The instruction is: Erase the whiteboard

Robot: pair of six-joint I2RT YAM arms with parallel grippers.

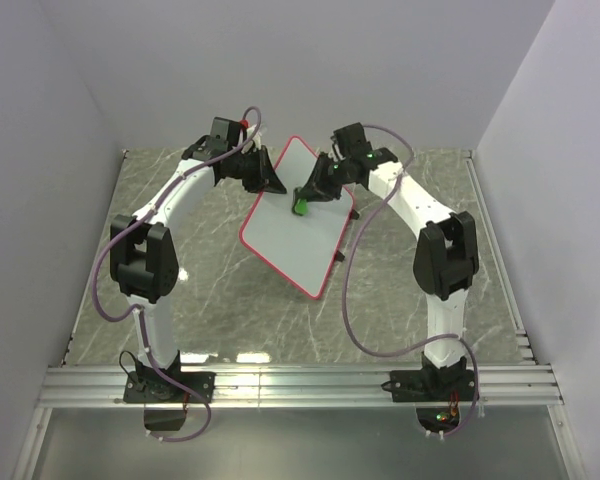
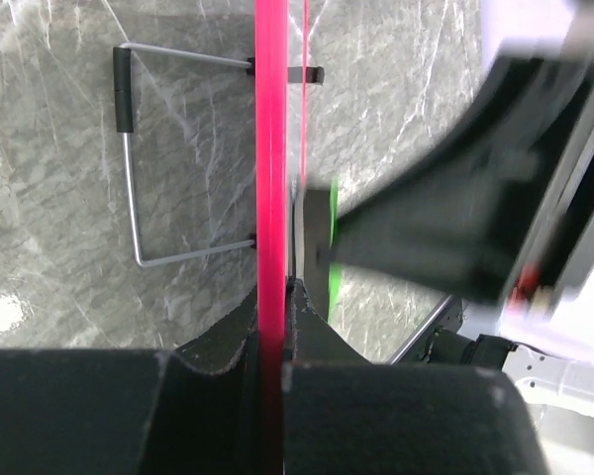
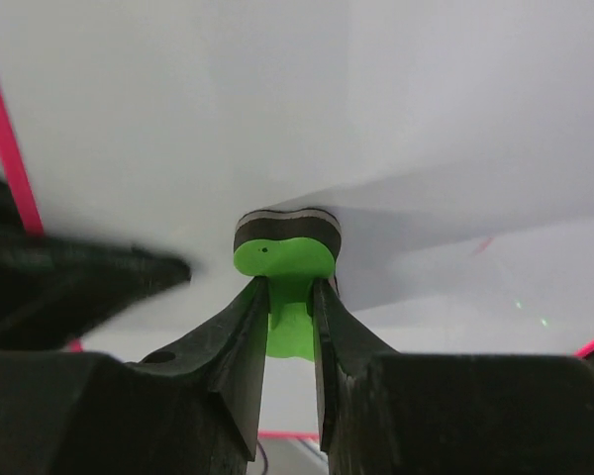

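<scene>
The whiteboard (image 1: 300, 220), white with a red-pink rim, stands tilted on the table at centre. My left gripper (image 1: 270, 178) is shut on its upper left rim; in the left wrist view the red rim (image 2: 270, 148) runs between the two fingers. My right gripper (image 1: 310, 195) is shut on the green eraser (image 1: 302, 206) and presses its dark pad against the board face. In the right wrist view the eraser (image 3: 285, 259) sits between the fingertips against the white surface (image 3: 277, 99). A faint red mark (image 3: 485, 243) shows to its right.
The board's wire stand (image 2: 131, 198) with a black sleeve rests on the grey marbled table (image 1: 210, 290). White walls close the back and sides. An aluminium rail (image 1: 300, 385) runs along the near edge by the arm bases.
</scene>
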